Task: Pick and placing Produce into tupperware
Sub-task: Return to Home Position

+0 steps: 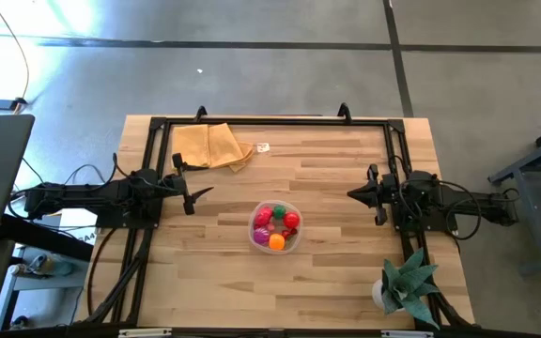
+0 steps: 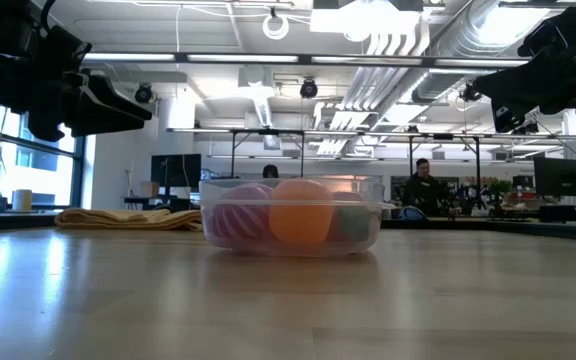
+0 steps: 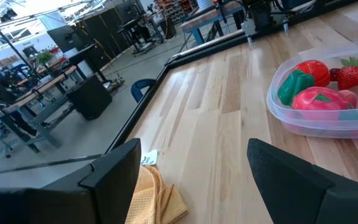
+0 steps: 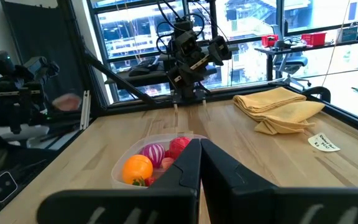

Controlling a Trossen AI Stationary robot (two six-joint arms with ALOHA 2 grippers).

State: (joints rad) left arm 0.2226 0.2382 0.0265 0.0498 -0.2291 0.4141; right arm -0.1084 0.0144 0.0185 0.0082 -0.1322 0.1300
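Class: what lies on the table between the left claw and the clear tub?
Nothing: in the high view, the table between the left claw and the tub is bare wood; the tan cloth lies off to the side.

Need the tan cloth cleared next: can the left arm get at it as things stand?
Probably yes. The cloth lies on that arm's side, near the left gripper, which is open and empty, with nothing standing between them.
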